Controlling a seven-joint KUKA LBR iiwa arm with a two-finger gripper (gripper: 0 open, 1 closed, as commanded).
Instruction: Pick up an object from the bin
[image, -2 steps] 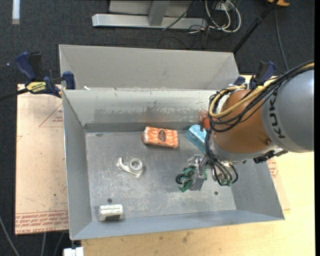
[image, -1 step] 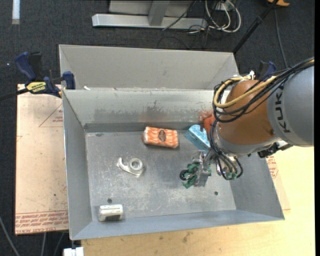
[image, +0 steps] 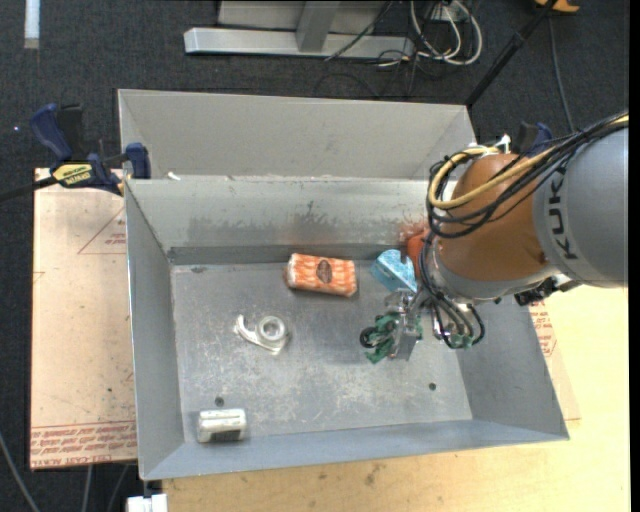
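My gripper (image: 402, 338) hangs low over the right half of the bin floor. Something small and dark green shows right at its fingertips; whether it is part of the gripper itself or a thing the fingers are round or beside I cannot tell. A light blue thing (image: 392, 268) lies just behind the gripper near the back wall, partly covered by the arm. An orange patterned packet (image: 322, 275) rests left of that, by the back wall.
A silver metal fitting with a round hole (image: 262, 332) lies left of centre. A small grey cylinder (image: 221, 424) sits in the front left corner. The arm with its orange cover and cables overhangs the bin's right side.
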